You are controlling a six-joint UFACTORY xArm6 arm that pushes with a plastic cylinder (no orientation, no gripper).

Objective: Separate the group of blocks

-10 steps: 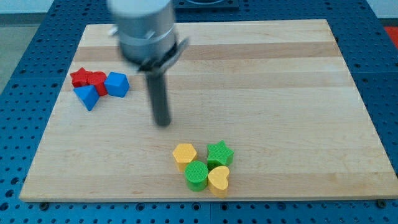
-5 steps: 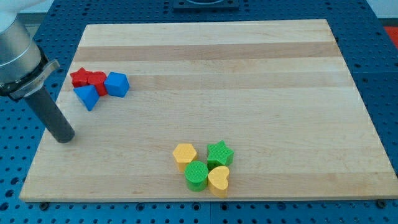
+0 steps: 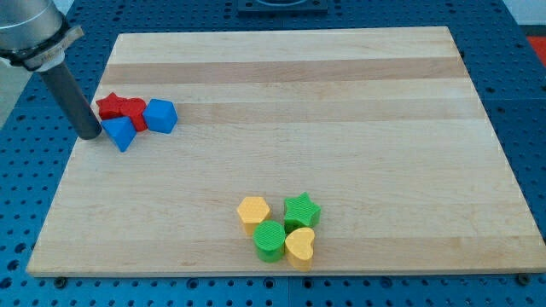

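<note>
My tip [image 3: 88, 134] rests on the wooden board [image 3: 341, 111] at the view's left, just left of a blue triangular block [image 3: 119, 132], close to or touching it. That block sits in a tight cluster with two red blocks [image 3: 109, 106] [image 3: 133, 109] and a blue cube-like block [image 3: 160, 115]. A second cluster lies near the view's bottom centre: a yellow hexagon [image 3: 253, 211], a green star [image 3: 301, 209], a green round block [image 3: 270, 240] and a yellow heart [image 3: 299, 245], all touching.
The board lies on a blue perforated table [image 3: 26, 170]. The arm's grey body [image 3: 30, 30] fills the view's top left corner. The board's left edge is just left of my tip.
My tip swept from the board's middle far to the left, then moved up towards the red and blue cluster. No block has visibly moved.
</note>
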